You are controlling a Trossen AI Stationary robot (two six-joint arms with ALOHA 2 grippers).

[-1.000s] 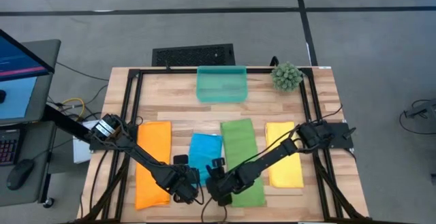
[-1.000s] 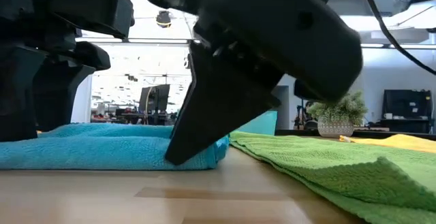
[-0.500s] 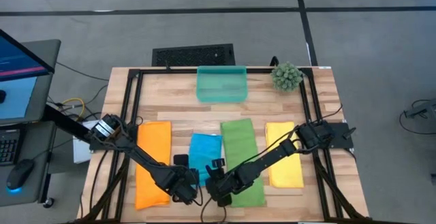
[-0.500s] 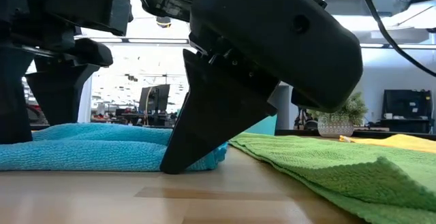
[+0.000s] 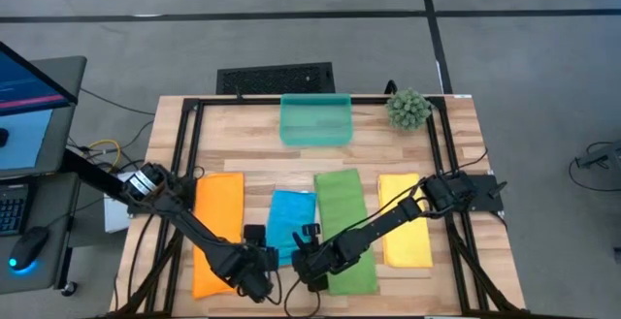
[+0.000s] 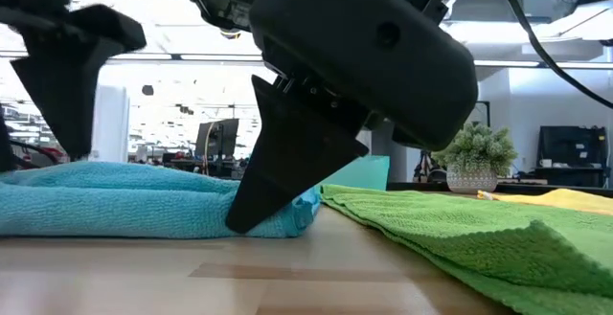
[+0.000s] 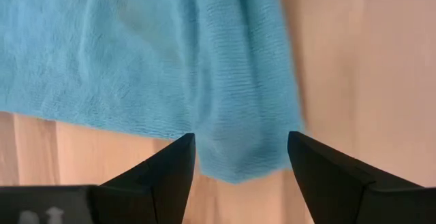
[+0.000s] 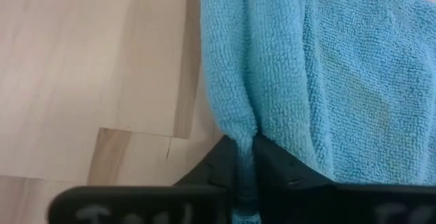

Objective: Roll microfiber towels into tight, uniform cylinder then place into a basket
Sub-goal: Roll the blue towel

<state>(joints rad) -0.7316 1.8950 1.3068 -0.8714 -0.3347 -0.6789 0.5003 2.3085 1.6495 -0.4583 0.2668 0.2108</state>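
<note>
The blue towel (image 5: 291, 220) lies flat on the table between the orange towel (image 5: 216, 232) and the green towel (image 5: 344, 224); the yellow towel (image 5: 406, 220) lies farthest right. The teal basket (image 5: 315, 118) stands at the far edge. My right gripper (image 8: 246, 157) is at the blue towel's near right corner and is shut on it. My left gripper (image 7: 240, 157) is open by the towel's near left corner (image 7: 238, 163), which shows between its fingers. In the low view, its finger (image 6: 62, 95) stands above the cloth. My right gripper pinches a small raised fold (image 8: 245, 139) of the blue towel's near edge, close to the right corner, between its two fingers. The fingers (image 6: 287, 162) slant down onto the table. The rest of the towel lies flat on the wood, slack.
A spiky green plant ball (image 5: 408, 109) stands at the far right corner. A black frame (image 5: 184, 164) runs around the tabletop. Bare wood (image 5: 243, 144) lies between the towels and the basket. A desk with a monitor (image 5: 29, 86) stands off the table's left side.
My left gripper has risen off the blue towel. My right gripper has stayed at the towel's near right corner, where the cloth now bunches slightly.
</note>
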